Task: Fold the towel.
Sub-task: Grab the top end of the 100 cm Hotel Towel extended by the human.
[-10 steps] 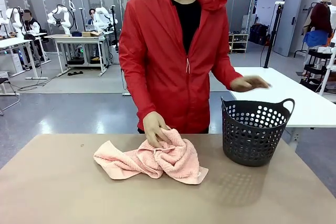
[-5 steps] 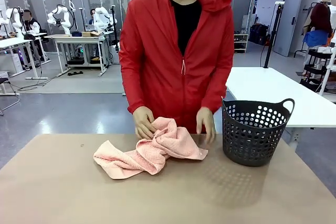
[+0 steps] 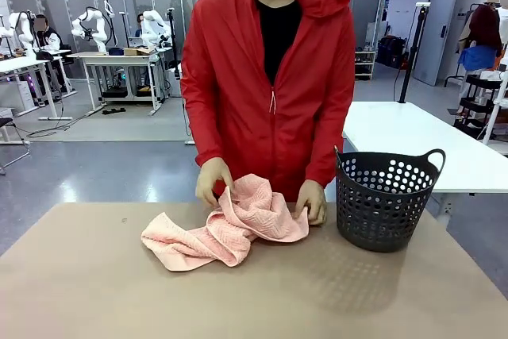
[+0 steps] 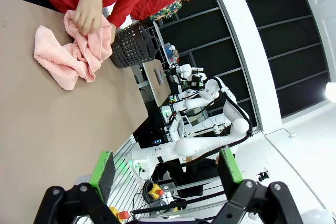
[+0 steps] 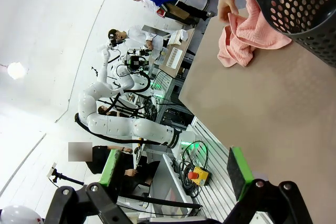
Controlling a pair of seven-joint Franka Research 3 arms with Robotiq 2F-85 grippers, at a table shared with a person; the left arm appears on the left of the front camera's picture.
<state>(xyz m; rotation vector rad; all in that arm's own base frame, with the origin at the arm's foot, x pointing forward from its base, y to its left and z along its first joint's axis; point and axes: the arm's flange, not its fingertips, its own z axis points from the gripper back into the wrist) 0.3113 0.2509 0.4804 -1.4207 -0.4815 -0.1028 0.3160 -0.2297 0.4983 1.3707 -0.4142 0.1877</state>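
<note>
You have no text, label, brand or number to read here: the towel [image 3: 238, 232], the basket [image 3: 385, 204] and the person's jacket [image 3: 270, 101] are plain, and anything farther off is too small.

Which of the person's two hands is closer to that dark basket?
Their left hand, on the towel right beside the basket; their right hand holds the towel farther off.

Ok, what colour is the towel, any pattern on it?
The towel is plain light salmon pink, no pattern; clearest in the front view.
</note>
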